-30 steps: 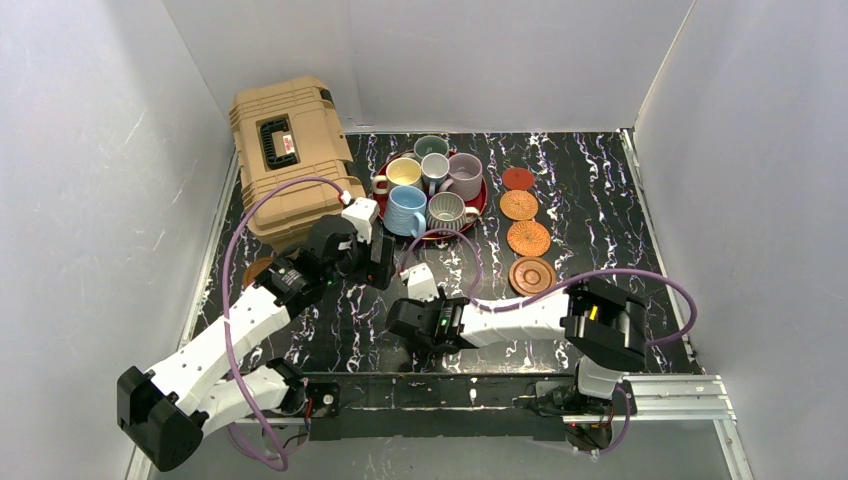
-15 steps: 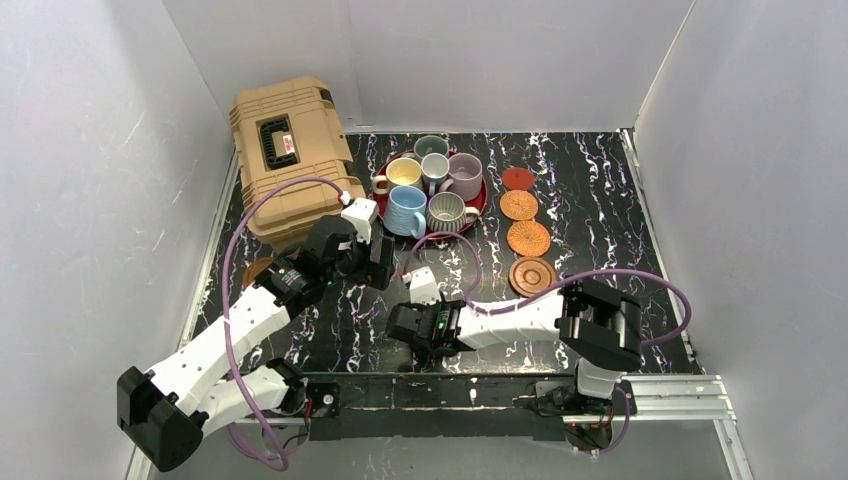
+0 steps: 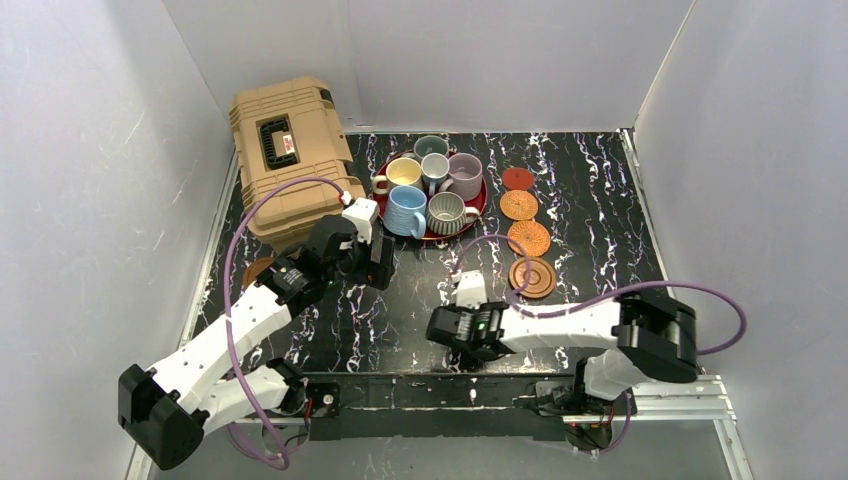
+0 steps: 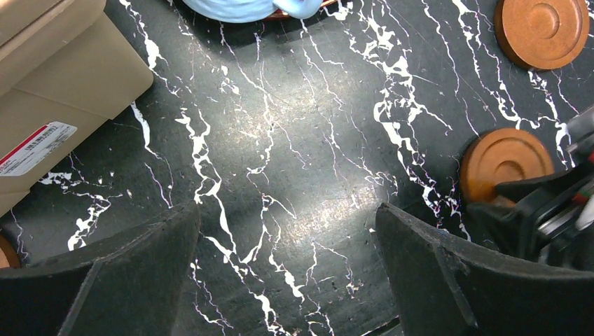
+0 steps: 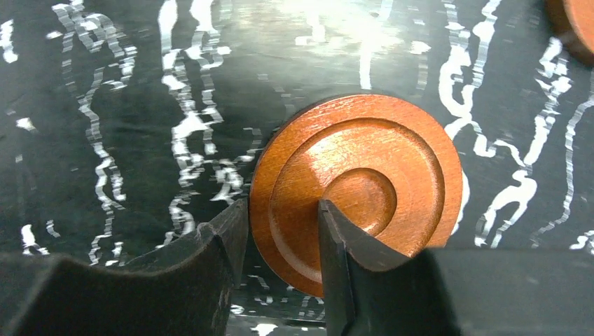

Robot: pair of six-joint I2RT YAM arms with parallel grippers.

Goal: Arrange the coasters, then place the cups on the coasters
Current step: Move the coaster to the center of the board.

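Observation:
My right gripper (image 5: 281,210) is shut on the rim of a brown ringed wooden coaster (image 5: 357,185), one finger outside the edge and one on its top face. In the top view this gripper (image 3: 447,335) is near the front middle and hides that coaster. A red coaster (image 3: 517,178), two orange woven ones (image 3: 519,205) (image 3: 528,238) and a brown one (image 3: 532,277) form a column on the right. Another brown coaster (image 3: 258,268) lies by the case. Several cups (image 3: 406,210) stand on the red tray (image 3: 481,200). My left gripper (image 4: 287,210) is open over bare table.
A tan hard case (image 3: 288,160) sits at the back left, close to my left arm. White walls enclose the black marbled table (image 3: 590,160). The left wrist view shows the held coaster (image 4: 506,162) and the column's brown coaster (image 4: 543,28).
My right arm has swung to the right along the table's front, carrying the brown coaster, and its jaws have narrowed onto the rim. The left arm has not moved.

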